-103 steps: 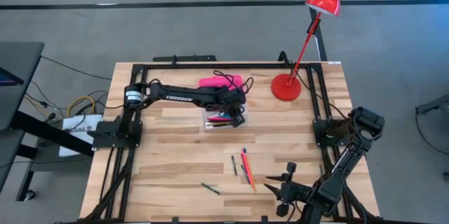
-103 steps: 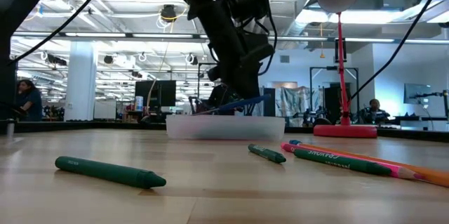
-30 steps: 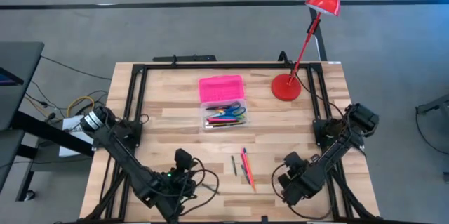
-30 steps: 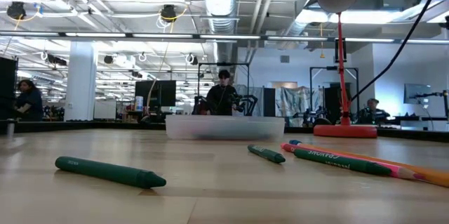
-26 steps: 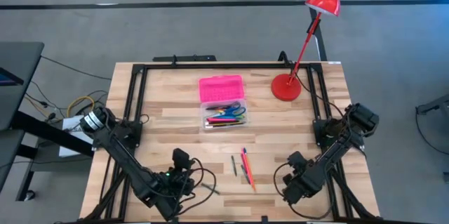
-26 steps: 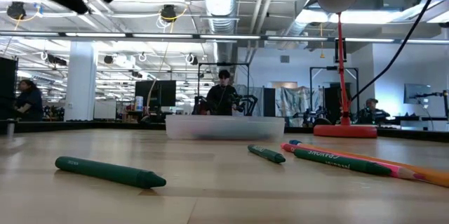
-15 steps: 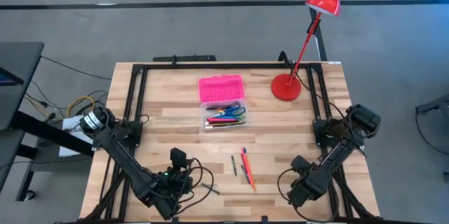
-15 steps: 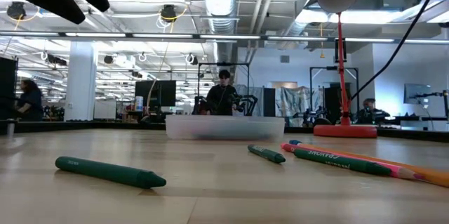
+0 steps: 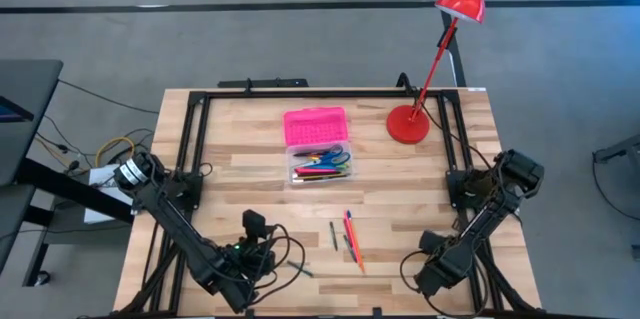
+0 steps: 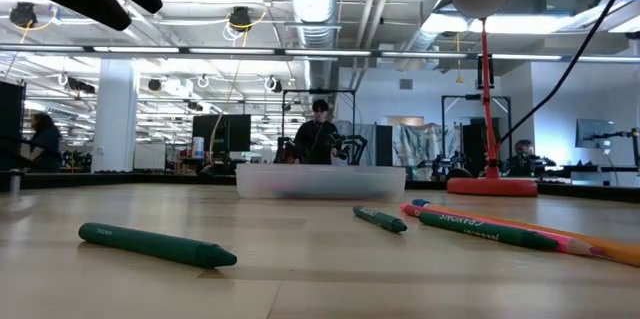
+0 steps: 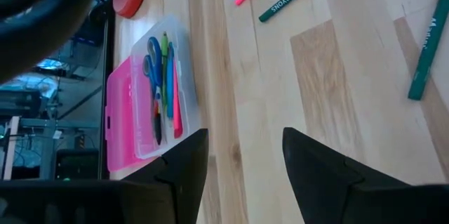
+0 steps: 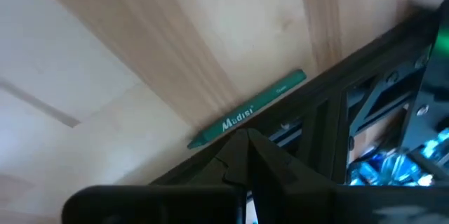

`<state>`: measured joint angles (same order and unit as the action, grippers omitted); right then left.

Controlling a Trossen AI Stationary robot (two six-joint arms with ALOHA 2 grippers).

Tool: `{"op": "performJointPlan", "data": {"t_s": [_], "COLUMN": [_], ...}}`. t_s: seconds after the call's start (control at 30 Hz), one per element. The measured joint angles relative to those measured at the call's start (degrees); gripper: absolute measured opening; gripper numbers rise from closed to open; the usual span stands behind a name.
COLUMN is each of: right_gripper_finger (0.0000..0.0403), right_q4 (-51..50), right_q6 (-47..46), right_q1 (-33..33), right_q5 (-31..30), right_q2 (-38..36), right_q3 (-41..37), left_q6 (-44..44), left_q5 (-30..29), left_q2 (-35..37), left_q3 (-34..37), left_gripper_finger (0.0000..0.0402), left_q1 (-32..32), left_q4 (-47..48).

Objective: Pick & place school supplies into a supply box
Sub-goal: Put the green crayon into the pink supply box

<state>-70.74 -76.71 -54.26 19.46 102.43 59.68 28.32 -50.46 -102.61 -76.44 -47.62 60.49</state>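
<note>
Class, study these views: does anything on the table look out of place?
Yes: a green crayon lies on the wooden table, alongside the black metal frame rail, where it looks liable to slip off.

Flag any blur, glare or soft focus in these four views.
High view: evenly lit, sharp, the red desk lamp casts only a faint shadow. Low view: the green crayon nearest the lens is slightly soft, ceiling lights glare. Right wrist view: fairly clear, the green crayon's lettering legible. Left wrist view: the end effector is soft.
</note>
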Motion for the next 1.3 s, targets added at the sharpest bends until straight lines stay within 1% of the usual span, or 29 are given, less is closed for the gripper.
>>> {"op": "performJointPlan", "data": {"t_s": [0.27, 0.43, 0.73, 0.97, 1.3], "right_gripper_finger": [0.0001, 0.0000, 0.0000, 0.0000, 0.0000], "right_q4": [-0.02, 3.96, 2.64, 4.19, 4.57], "right_q6": [3.41, 5.20, 4.79, 4.49, 4.34], "right_q1": [-0.16, -1.36, -2.24, -3.94, -4.24], "right_q5": [0.00, 0.65, 1.17, 1.01, 0.75], "right_q2": [0.00, 0.01, 0.07, 0.07, 0.07], "right_q3": [-0.10, -2.94, -3.19, -3.19, -3.19], "left_q6": [0.06, 0.72, -0.15, 0.29, 0.39], "left_q5": [-0.61, -0.59, -2.51, -2.56, -2.51], "left_q2": [0.00, 0.00, 0.00, 0.00, 0.00], "left_q3": [-0.02, -0.02, -0.04, -0.04, -0.04], "left_gripper_finger": [0.0178, 0.0178, 0.0178, 0.0178, 0.0178], "left_q1": [0.00, 0.00, 0.07, 0.09, 0.02], "left_q4": [0.00, 0.02, 0.02, -0.17, -0.15]}}
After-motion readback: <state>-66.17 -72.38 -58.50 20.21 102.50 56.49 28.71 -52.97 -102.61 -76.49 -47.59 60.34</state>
